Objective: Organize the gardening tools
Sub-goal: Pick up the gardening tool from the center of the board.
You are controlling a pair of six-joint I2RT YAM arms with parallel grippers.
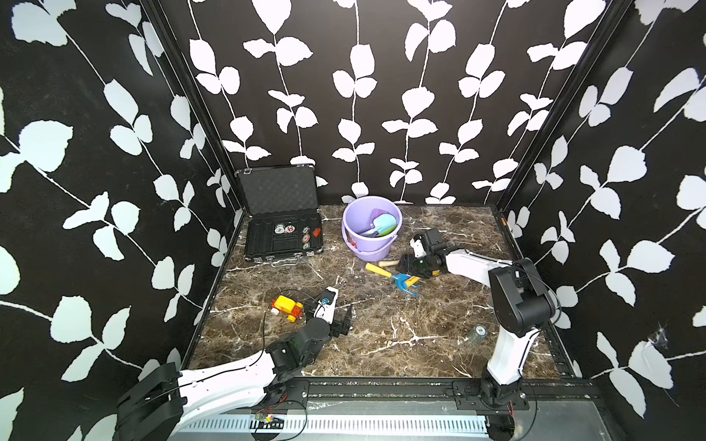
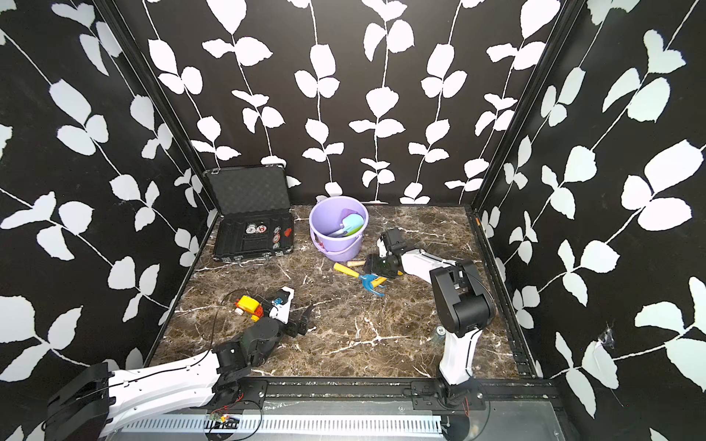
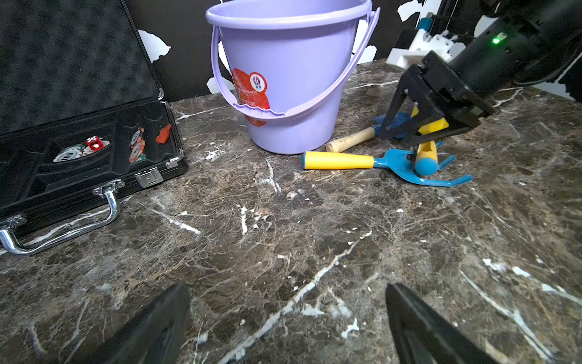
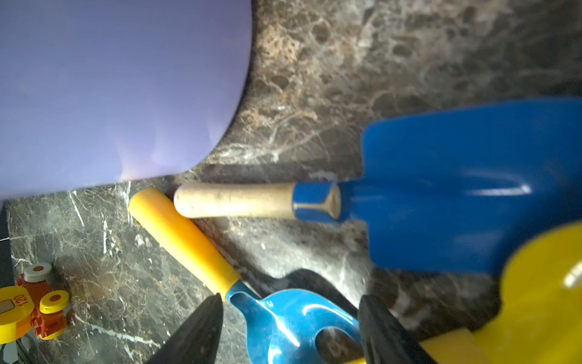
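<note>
Rake (image 1: 402, 281), blue head, yellow handle, lies on tabletop (image 1: 382, 340) just right of lavender bucket (image 1: 372, 250), beside wooden-handled blue spade (image 4: 456, 189). A yellow-handled piece (image 3: 424, 150) crosses its tines. Light blue scoop (image 1: 383, 220) sits in bucket. My right tool (image 4: 289, 301) is open, jaws astride rake head. My left tool (image 3: 286, 288) is wide open, near left.
</note>
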